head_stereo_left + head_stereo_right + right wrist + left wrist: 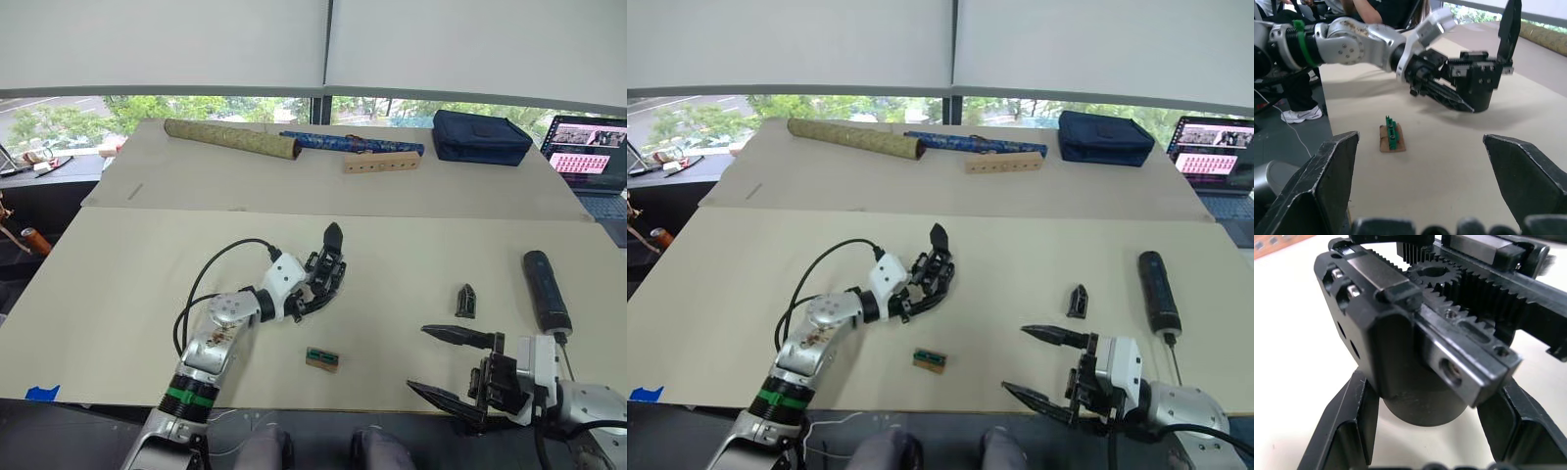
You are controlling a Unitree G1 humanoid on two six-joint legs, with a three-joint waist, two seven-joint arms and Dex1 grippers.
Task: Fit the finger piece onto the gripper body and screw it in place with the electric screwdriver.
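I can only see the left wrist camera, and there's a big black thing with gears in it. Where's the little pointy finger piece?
Observer: The finger piece lies on the table, off to the robot's right, apart from the gripper body.
Operator: Is the screwdriver near it?
Observer: Yes, the electric screwdriver lies just right of it, not touching.
Operator: What's the other arm doing?
Observer: The right tool is open and empty, on the robot's side of the finger piece.
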